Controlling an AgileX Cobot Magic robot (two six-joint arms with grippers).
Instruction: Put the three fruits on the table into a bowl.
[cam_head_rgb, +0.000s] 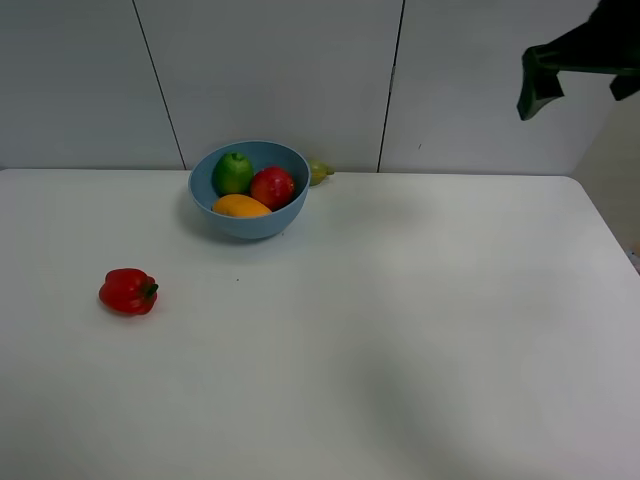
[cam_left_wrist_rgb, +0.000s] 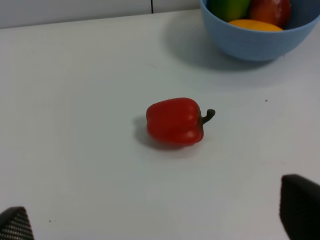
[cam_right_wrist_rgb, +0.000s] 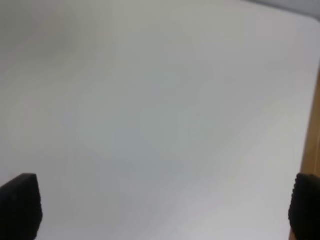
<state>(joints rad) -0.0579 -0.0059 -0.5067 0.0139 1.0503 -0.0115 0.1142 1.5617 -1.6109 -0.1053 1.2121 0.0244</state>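
Note:
The light-blue bowl (cam_head_rgb: 249, 190) stands at the back of the white table (cam_head_rgb: 400, 330). Inside it lie the orange-yellow mango (cam_head_rgb: 241, 206), the red pomegranate (cam_head_rgb: 273, 187) and the round green fruit (cam_head_rgb: 233, 173). In the left wrist view the bowl (cam_left_wrist_rgb: 255, 42) shows with the mango (cam_left_wrist_rgb: 255, 25), pomegranate (cam_left_wrist_rgb: 270, 10) and green fruit (cam_left_wrist_rgb: 229, 8). My left gripper (cam_left_wrist_rgb: 160, 222) is open and empty, hovering over the table by the pepper. My right gripper (cam_right_wrist_rgb: 160, 205) is open and empty, raised high over the table's right side; it shows dark in the exterior view (cam_head_rgb: 575, 65).
A red bell pepper (cam_head_rgb: 128, 291) lies on the table's left part; it also shows in the left wrist view (cam_left_wrist_rgb: 176, 121). A small yellow-green fruit (cam_head_rgb: 319, 172) sits behind the bowl by the wall. The table's right edge (cam_right_wrist_rgb: 305, 150) shows in the right wrist view.

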